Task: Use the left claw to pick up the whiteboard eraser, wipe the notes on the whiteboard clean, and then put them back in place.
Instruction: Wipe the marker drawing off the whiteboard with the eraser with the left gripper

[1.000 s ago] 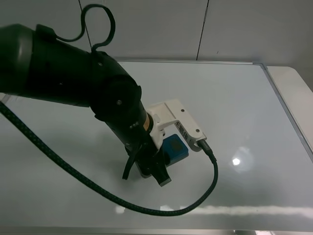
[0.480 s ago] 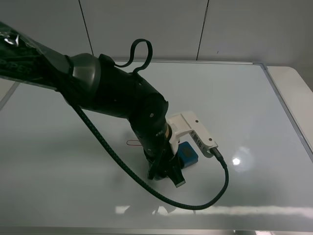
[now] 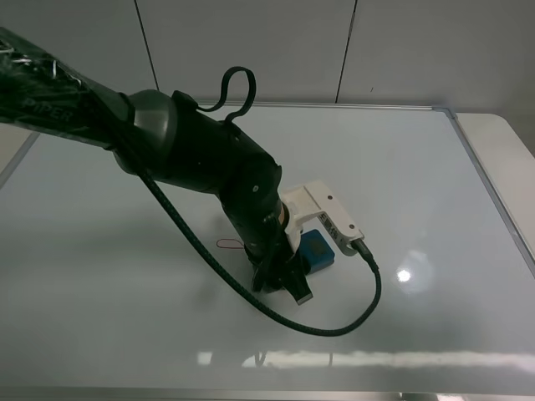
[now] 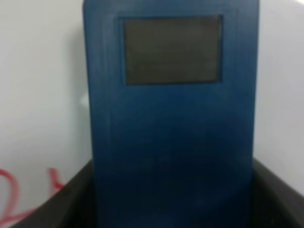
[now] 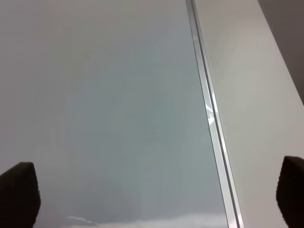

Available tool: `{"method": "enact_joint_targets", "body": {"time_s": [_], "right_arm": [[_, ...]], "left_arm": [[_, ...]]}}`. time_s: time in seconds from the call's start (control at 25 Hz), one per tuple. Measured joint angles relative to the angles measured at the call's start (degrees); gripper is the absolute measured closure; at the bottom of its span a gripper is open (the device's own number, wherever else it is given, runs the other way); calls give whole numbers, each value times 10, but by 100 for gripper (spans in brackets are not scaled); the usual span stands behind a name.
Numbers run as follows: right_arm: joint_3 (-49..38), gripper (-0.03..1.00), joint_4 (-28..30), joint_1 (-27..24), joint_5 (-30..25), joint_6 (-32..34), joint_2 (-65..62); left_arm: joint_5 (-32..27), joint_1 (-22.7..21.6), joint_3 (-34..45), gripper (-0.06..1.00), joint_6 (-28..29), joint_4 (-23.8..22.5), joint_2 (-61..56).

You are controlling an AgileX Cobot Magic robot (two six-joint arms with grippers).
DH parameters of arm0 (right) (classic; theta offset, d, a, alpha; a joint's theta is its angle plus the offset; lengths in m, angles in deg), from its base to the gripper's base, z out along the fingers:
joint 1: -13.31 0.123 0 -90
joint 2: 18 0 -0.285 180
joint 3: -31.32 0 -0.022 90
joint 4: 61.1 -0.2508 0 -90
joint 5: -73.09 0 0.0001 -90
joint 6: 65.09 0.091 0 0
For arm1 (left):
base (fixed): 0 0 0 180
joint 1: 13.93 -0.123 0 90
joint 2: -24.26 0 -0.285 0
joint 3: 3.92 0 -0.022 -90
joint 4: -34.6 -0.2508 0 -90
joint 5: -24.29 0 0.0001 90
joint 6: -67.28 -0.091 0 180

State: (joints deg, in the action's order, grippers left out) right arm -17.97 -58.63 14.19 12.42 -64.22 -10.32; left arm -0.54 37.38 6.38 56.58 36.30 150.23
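The left arm (image 3: 201,167), its looping cable (image 3: 378,284) and the gripped eraser (image 3: 319,248) block the whiteboard's (image 3: 435,184) middle; open board lies rightward.

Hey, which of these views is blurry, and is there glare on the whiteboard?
Left wrist view: out of focus, the whiteboard eraser fills it softly, the red notes smear. Exterior high view: sharp, a bright glare spot and pale streak on the whiteboard. Right wrist view: clear, one glint on the metal frame.
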Motion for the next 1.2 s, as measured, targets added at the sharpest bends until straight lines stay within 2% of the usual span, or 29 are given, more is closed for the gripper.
{"method": "enact_joint_targets", "body": {"time_s": [0.44, 0.72, 1.0, 1.2], "right_arm": [[0, -3, 0, 0, 0, 0, 0], [0, -3, 0, 0, 0, 0, 0], [0, -3, 0, 0, 0, 0, 0], [0, -3, 0, 0, 0, 0, 0]], "left_arm": [[0, -119, -3, 39, -52, 3, 0], [-26, -177, -8, 39, -56, 8, -1], [-37, -193, -5, 40, -44, 8, -4], [17, -180, 41, 40, 8, -1, -25]]}}
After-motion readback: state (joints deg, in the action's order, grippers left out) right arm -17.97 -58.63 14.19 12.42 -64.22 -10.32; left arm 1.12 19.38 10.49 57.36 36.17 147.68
